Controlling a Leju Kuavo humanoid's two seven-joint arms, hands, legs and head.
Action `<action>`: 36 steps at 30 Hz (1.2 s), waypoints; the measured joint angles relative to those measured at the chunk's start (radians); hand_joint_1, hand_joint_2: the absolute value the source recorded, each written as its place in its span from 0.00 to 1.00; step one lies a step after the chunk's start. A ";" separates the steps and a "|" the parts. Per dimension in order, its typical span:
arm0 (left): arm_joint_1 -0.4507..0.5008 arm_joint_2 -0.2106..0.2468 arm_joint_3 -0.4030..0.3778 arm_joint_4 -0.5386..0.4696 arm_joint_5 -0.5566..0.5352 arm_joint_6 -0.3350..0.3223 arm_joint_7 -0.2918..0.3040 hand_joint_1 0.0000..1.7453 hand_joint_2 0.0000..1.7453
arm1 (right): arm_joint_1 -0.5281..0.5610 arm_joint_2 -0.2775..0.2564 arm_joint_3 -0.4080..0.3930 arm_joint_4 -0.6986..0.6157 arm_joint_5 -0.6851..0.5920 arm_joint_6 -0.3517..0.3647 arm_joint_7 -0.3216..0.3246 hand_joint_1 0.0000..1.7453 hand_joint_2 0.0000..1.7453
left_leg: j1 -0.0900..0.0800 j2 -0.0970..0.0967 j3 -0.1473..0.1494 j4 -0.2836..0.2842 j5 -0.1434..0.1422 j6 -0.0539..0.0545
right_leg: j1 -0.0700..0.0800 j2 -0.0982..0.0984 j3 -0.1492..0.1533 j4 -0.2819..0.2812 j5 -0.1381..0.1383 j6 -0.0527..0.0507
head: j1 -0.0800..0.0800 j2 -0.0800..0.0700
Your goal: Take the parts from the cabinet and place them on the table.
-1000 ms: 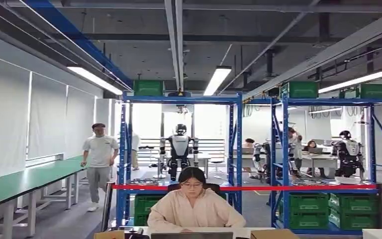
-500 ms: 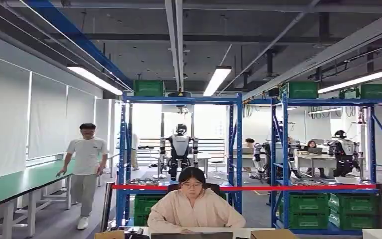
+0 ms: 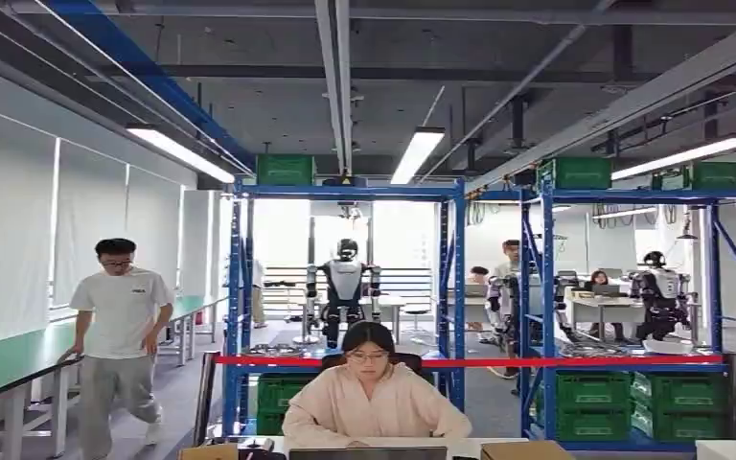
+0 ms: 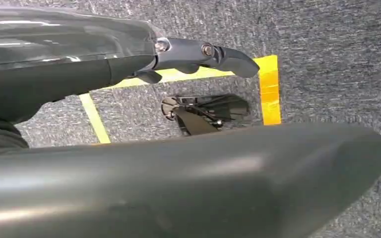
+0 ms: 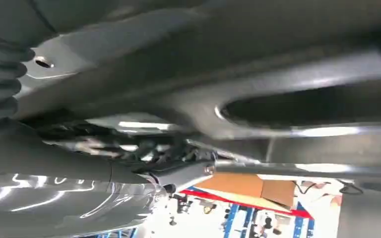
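Note:
My left hand (image 4: 144, 64) hangs over grey carpet, fingers (image 4: 228, 54) stretched out and nothing in it. In the right wrist view my right hand (image 5: 129, 173) lies against a large grey metal part (image 5: 278, 89) with an oval slot. The part runs across the palm and seems to be held. The head view looks straight out at blue storage racks (image 3: 455, 287). A white table edge (image 3: 479, 446) sits at the bottom of that view.
A person (image 3: 372, 398) sits at a laptop right ahead, behind cardboard boxes (image 3: 527, 450). Another person (image 3: 115, 345) walks beside a long green bench (image 3: 10, 359) at the left. Red tape (image 3: 498, 361) spans the racks above green crates (image 3: 594, 402). Yellow floor tape (image 4: 269, 89) lies under my left hand.
The person at the left has walked closer along the green bench. People and a robot behind the racks have shifted. The seated person has stayed put.

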 joint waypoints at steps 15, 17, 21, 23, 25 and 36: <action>0.004 0.008 -0.010 0.000 0.002 -0.004 -0.011 0.00 0.00 | -0.081 -0.096 0.026 -0.014 -0.129 0.091 -0.176 0.00 0.00 | -0.001 0.000 0.000 0.000 0.000 0.000 | -0.001 -0.001 0.000 0.000 0.000 0.000 | 0.000 0.000; 0.005 0.010 -0.010 0.000 0.004 -0.006 -0.013 0.00 0.00 | -0.092 -0.113 0.029 -0.024 -0.152 0.096 -0.179 0.00 0.00 | -0.002 0.000 0.000 0.000 0.000 0.000 | -0.001 -0.001 0.001 0.000 0.000 0.000 | 0.000 0.000; 0.005 0.012 -0.010 0.000 0.004 -0.008 -0.017 0.00 0.00 | -0.100 -0.143 0.044 -0.048 -0.207 0.103 -0.179 0.00 0.00 | -0.001 0.000 0.000 0.000 0.000 0.000 | -0.001 -0.002 0.000 0.000 0.000 0.000 | 0.000 0.000; 0.005 0.013 -0.010 0.000 0.004 -0.009 -0.019 0.00 0.00 | -0.100 -0.152 0.047 -0.057 -0.234 0.103 -0.183 0.00 0.00 | -0.001 0.000 0.000 0.000 0.000 0.000 | -0.001 -0.002 0.000 0.000 0.000 0.000 | 0.000 0.000; 0.005 0.013 -0.010 0.000 0.005 -0.010 -0.021 0.00 0.00 | -0.093 -0.163 0.044 -0.071 -0.312 0.102 -0.219 0.00 0.00 | -0.001 0.000 0.000 0.000 0.000 0.000 | 0.000 -0.002 0.000 0.000 0.000 0.000 | 0.000 0.000; 0.010 0.013 -0.010 0.002 0.008 -0.010 -0.024 0.00 0.00 | 0.380 -0.051 -0.258 -0.669 -1.235 0.488 -0.488 0.00 0.00 | 0.000 -0.002 -0.001 0.002 -0.003 0.002 | -0.001 -0.004 0.000 -0.002 -0.001 0.001 | 0.000 0.000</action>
